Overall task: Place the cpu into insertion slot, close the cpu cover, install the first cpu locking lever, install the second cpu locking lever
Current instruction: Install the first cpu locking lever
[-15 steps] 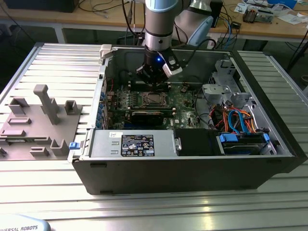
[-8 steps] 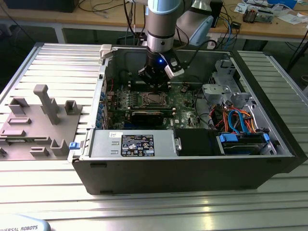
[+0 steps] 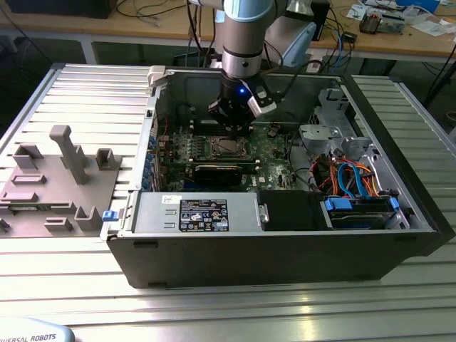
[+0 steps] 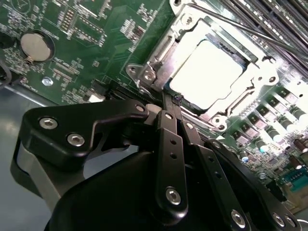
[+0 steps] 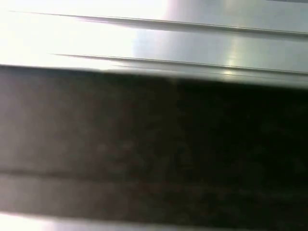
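Observation:
The cpu (image 4: 207, 72), with its plain silver top, lies flat in the insertion slot (image 3: 229, 147) of the green board inside the open computer case. The cpu cover (image 4: 156, 55), a silvery frame, lies down around the chip. A thin metal locking lever (image 4: 240, 26) runs along the far side of the socket. My gripper (image 4: 168, 106) hovers just at the socket's near edge, and its black fingers (image 4: 169, 139) meet at the tips, shut with nothing visible between them. In the exterior view the gripper (image 3: 232, 128) hangs straight above the socket.
A long black card (image 3: 221, 171) lies in front of the socket and memory slots (image 4: 288, 19) beside it. The power supply (image 3: 203, 214), drive bay with blue cables (image 3: 356, 192) and case walls (image 3: 153, 128) hem the arm in. Grey fixture blocks (image 3: 64, 171) stand at the exterior view's left.

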{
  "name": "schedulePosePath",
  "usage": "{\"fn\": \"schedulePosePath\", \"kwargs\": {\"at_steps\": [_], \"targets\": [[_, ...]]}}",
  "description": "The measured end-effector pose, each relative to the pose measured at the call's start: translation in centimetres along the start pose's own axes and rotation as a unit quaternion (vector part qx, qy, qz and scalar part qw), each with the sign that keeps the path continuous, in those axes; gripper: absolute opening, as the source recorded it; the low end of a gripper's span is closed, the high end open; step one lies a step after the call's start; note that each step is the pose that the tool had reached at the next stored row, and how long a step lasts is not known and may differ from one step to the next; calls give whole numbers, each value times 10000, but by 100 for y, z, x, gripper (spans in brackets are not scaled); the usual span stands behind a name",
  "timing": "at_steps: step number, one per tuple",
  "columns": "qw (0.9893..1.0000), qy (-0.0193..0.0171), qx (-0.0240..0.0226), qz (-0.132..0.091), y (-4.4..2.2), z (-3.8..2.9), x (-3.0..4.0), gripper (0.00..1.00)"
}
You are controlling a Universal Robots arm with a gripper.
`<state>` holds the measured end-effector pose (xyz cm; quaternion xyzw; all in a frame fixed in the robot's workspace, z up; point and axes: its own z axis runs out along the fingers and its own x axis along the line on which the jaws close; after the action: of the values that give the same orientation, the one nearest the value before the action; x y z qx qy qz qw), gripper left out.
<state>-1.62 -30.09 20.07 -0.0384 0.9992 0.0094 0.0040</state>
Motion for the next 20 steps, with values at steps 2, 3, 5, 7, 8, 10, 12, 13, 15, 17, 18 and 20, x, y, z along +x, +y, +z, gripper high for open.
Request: {"fn": "schedulePosePath", "kwargs": {"at_steps": [2,3,5,7,8,10,12,13,15,17,18,20], "targets": [[10000,5,7,-21,9,-3,-24,11],[10000,7,14,-33,17,-5,-28,11],[10000,-4,-5,-48,32,2,-36,11],[10000,-6,-6,-45,33,-14,-35,11],[10000,-8,-9,-46,34,-25,-36,11],[10000,-7,-4,-45,30,-46,-34,11],[10000,-7,-4,-46,21,-53,-32,11],[10000,-7,-3,-46,14,-54,-32,11],[10000,-7,-3,-47,-6,-54,-30,11],[10000,-7,-3,-47,-31,-55,-28,11],[10000,-7,-3,-47,-41,-55,-27,11],[10000,-7,-3,-47,-62,-55,-26,11]]}}
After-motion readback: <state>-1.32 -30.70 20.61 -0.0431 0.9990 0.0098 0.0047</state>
